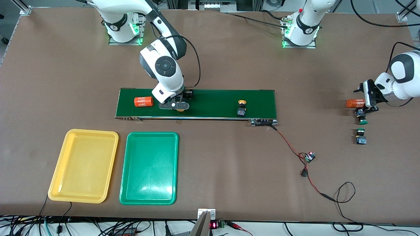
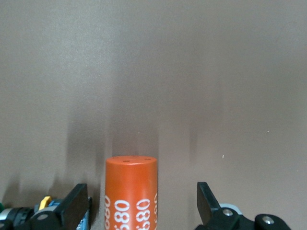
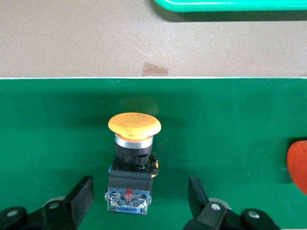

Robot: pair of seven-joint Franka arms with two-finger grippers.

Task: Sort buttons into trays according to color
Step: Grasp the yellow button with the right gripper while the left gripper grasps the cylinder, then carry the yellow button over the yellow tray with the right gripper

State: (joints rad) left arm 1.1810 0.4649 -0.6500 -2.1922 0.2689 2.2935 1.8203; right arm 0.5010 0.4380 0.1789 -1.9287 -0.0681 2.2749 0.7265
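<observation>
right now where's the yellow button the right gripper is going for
The yellow button lies on the conveyor belt, between the open fingers of the right gripper, beside an orange cylinder.

Front view: high, facing both bases. Wrist views: close, looking down; the right shares belt (image 1: 197, 103) and green tray (image 3: 230, 5).

White glossy arm shells with dark grey joint bands and round black caps. Green glow at both bases. Black cable looped along the right arm (image 1: 164, 62). Black two-finger claws, right gripper (image 3: 136, 201) and left gripper (image 2: 141, 208), silver screws just behind the fingers.
</observation>
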